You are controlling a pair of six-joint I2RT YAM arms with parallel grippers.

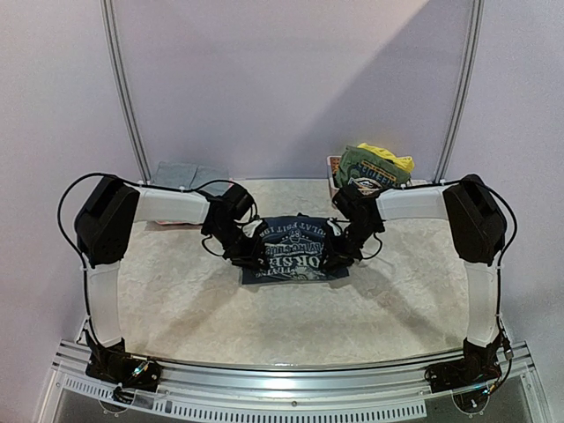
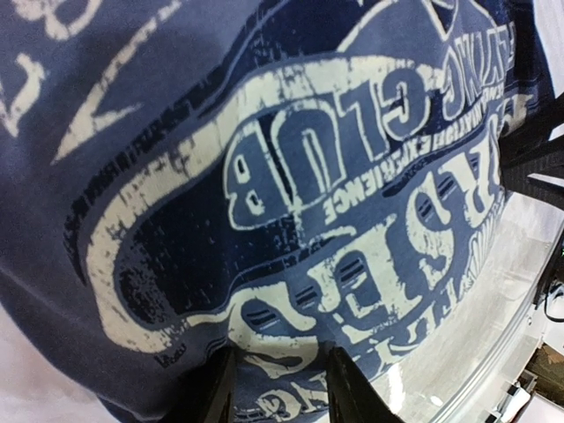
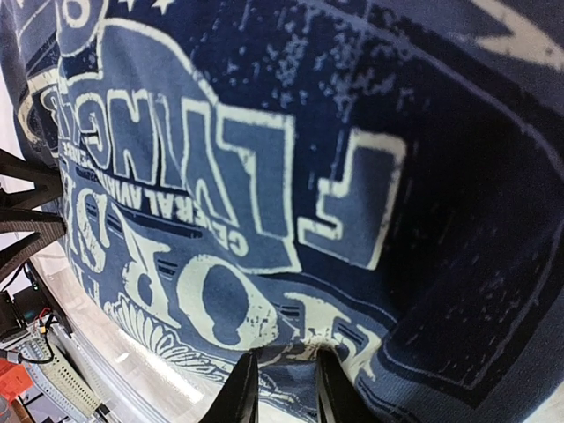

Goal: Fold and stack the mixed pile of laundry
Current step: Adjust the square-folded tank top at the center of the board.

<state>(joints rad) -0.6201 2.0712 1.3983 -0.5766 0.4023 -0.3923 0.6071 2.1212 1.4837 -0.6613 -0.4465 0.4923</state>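
Observation:
The navy sleeveless top (image 1: 295, 249) with white lettering lies at the table's middle, flat between my two grippers. My left gripper (image 1: 245, 251) grips its left edge and my right gripper (image 1: 344, 247) its right edge. In the left wrist view the navy top (image 2: 291, 176) fills the frame and a fold of it sits between the fingers of the left gripper (image 2: 278, 357). In the right wrist view the navy top (image 3: 291, 167) puckers where the right gripper (image 3: 284, 352) pinches it. The green printed tee (image 1: 370, 167) and the yellow piece (image 1: 394, 159) are heaped at the back right. The grey shirt (image 1: 181, 174) lies folded at the back left.
A bit of the pink basket (image 1: 333, 167) shows under the green tee at the back right. Metal frame posts (image 1: 123, 88) rise at both back corners. The table's near edge is an aluminium rail (image 1: 291, 388) with both arm bases on it.

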